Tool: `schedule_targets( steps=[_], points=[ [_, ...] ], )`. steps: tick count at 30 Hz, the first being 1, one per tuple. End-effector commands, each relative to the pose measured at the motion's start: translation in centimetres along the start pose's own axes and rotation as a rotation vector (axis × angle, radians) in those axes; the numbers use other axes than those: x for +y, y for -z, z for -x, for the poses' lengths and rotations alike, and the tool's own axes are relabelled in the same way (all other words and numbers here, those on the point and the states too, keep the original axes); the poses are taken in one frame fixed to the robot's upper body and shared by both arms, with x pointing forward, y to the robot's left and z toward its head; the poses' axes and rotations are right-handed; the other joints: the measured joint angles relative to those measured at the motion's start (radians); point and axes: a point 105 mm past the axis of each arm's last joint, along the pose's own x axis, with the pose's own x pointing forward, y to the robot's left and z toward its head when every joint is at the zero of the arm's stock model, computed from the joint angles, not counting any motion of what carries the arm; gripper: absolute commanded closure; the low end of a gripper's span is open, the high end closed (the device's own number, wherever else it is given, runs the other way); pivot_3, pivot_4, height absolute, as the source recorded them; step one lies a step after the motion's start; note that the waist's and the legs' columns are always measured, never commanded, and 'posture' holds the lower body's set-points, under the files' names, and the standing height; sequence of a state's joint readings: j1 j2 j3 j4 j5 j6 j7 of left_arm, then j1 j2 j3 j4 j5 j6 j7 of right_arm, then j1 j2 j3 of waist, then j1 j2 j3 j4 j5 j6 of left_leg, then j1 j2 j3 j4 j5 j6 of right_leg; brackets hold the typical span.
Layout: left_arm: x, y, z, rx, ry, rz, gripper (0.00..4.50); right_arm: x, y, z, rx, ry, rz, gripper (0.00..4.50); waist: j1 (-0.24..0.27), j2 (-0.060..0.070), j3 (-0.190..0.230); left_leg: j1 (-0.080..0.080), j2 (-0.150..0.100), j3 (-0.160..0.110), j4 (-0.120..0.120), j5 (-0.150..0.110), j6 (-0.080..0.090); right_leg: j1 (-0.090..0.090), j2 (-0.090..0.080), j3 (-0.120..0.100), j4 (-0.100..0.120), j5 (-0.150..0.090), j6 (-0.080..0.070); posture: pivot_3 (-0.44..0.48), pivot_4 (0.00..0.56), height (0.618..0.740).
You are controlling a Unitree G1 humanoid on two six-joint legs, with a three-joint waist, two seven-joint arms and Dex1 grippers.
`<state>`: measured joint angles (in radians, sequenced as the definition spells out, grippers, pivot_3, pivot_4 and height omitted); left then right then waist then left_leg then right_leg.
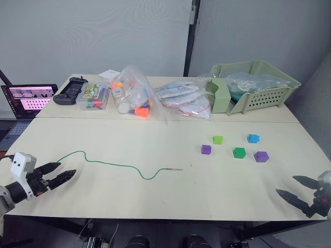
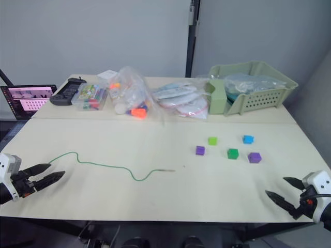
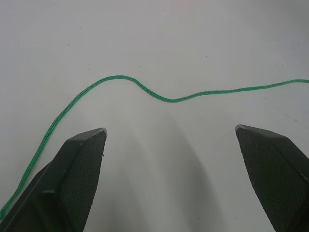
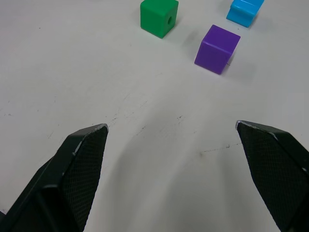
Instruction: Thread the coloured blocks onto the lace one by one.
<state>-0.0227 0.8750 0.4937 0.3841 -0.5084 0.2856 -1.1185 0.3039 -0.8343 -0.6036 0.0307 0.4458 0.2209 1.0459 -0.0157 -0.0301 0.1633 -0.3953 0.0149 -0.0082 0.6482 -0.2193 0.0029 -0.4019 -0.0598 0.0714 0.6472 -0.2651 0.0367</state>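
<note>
Starting state: nothing threaded yet; both end effectors hang low at the near corners with nothing between their fingers.
Left end effector [image 1: 68, 171]: fingers spread wide, tips just off the tail end of the lace [image 1: 116, 165], not touching it.
Lace: lies loose on the surface [image 1: 155, 201] in a shallow wave, running from the left edge toward the middle, with its stiff pale tip [image 1: 175, 169] pointing at the blocks.
Risk, left side: a thin cord flat on a hard top is likely to slip out from under the fingers; a pinch at the tail, far from the tip, would leave a long limp length that cannot be aimed at a hole.
Blocks: purple block [image 1: 206, 149], lime block [image 1: 217, 140], dark green block [image 1: 239, 152], blue block [image 1: 253, 138] and a second purple block [image 1: 261, 156] sit apart from one another, right of centre, near the lace tip but not touching it.
Risk, middle: a small light cube may skid or roll when nudged, turning its hole away.
Right end effector [image 1: 294, 188]: fingers spread, near the second purple block, short of it.
Risk, right side: closing over the holed faces would block the needle.
Surface: pale top, lightly scuffed, two slabs joined by a seam.
Room: grey wall; along the far edge a laptop [image 1: 28, 101], black controller [image 1: 71, 90], bagged toys [image 1: 134, 98], pale green basket [image 1: 258, 82].
</note>
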Motion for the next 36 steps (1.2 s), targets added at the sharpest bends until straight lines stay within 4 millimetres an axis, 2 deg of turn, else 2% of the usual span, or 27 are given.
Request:
schedule_targets(
  steps=[1, 3, 8, 11, 15, 19, 21, 24, 28, 32, 36],
  points=[
    [0.2, -0.9, 0.1, -0.008, -0.005, -0.046, 0.00, -0.1, -0.8, 0.2, -0.026, 0.009, 0.023, 0.03, 0.000, 0.000, 0.000, 0.000, 0.000, 0.000, 0.000, 0.000, 0.000, 0.000, 0.000, 0.000, 0.000, 0.000, 0.000, 0.000, 0.150, 0.740],
    [0.2, -0.9, -0.1, -0.006, 0.000, -0.051, 0.00, 0.0, -0.8, 0.2, -0.028, 0.016, 0.018, 0.03, 0.002, 0.000, 0.000, 0.000, 0.000, 0.000, 0.000, 0.000, 0.000, 0.000, 0.000, 0.000, 0.000, 0.000, 0.000, 0.000, 0.150, 0.740],
    [-2.4, -2.3, -2.1, -0.050, 0.131, -0.050, 0.00, 1.5, -1.4, -0.5, -0.068, -0.007, -0.002, 0.03, 0.003, 0.000, 0.000, 0.000, 0.000, 0.000, 0.000, 0.000, 0.000, 0.000, 0.000, 0.000, 0.000, 0.000, 0.000, 0.000, 0.150, 0.740],
    [-9.2, -3.7, -5.9, -0.075, 0.403, -0.077, 0.00, 4.9, -2.9, -2.2, -0.124, -0.133, -0.011, 0.03, 0.006, 0.000, 0.000, -0.001, 0.000, -0.001, 0.000, 0.000, 0.000, 0.000, 0.000, 0.000, 0.000, 0.000, 0.000, 0.000, 0.150, 0.740],
    [-13.8, -4.1, -7.7, -0.044, 0.565, -0.117, 0.00, 7.6, -4.0, -3.5, -0.135, -0.266, 0.008, 0.03, 0.000, 0.000, 0.000, -0.002, 0.000, -0.003, 0.003, 0.000, 0.000, 0.001, 0.000, 0.000, 0.000, 0.001, 0.001, 0.000, 0.150, 0.740],
    [-17.7, -4.6, -11.2, 0.032, 0.723, -0.238, 0.00, 10.4, -5.3, -4.9, -0.106, -0.478, 0.103, 0.03, 0.000, 0.001, 0.000, -0.002, -0.001, -0.003, 0.004, 0.000, 0.000, 0.001, 0.002, 0.000, 0.001, 0.001, 0.001, 0.000, 0.150, 0.740],
    [-18.7, -5.0, -12.8, 0.065, 0.755, -0.303, 0.00, 10.7, -5.7, -5.3, -0.099, -0.520, 0.141, 0.03, 0.004, 0.001, 0.000, -0.004, -0.002, -0.003, 0.009, 0.000, 0.000, 0.001, 0.004, 0.000, 0.001, 0.002, 0.002, 0.000, 0.150, 0.740],
    [-19.7, -5.0, -14.0, 0.120, 0.799, -0.364, 0.00, 10.9, -6.0, -5.6, -0.093, -0.551, 0.178, 0.03, 0.004, 0.001, 0.000, -0.005, -0.003, -0.004, 0.011, 0.000, 0.000, 0.002, 0.004, -0.001, 0.000, 0.002, 0.003, 0.000, 0.150, 0.740],
    [-20.9, -4.0, -16.1, 0.209, 0.796, -0.514, 0.00, 11.4, -6.9, -6.0, -0.115, -0.558, 0.220, 0.03, 0.003, 0.001, 0.000, -0.009, -0.003, -0.005, 0.012, 0.000, 0.001, -0.001, 0.005, -0.001, 0.000, 0.002, 0.003, 0.000, 0.150, 0.740],
    [-21.8, -3.9, -16.8, 0.176, 0.825, -0.507, 0.00, 11.4, -7.0, -6.0, -0.132, -0.533, 0.212, 0.03, 0.003, 0.000, 0.000, -0.010, -0.004, -0.005, 0.012, 0.000, 0.001, -0.001, 0.004, -0.001, 0.000, 0.002, 0.003, 0.000, 0.150, 0.740],
    [-21.8, -3.1, -17.9, 0.170, 0.814, -0.520, 0.00, 11.4, -6.8, -6.1, -0.138, -0.506, 0.202, 0.03, 0.004, 0.000, 0.000, -0.009, -0.004, -0.006, 0.012, 0.000, 0.001, -0.001, 0.004, -0.001, 0.001, 0.002, 0.003, 0.000, 0.150, 0.740]
  ],
)
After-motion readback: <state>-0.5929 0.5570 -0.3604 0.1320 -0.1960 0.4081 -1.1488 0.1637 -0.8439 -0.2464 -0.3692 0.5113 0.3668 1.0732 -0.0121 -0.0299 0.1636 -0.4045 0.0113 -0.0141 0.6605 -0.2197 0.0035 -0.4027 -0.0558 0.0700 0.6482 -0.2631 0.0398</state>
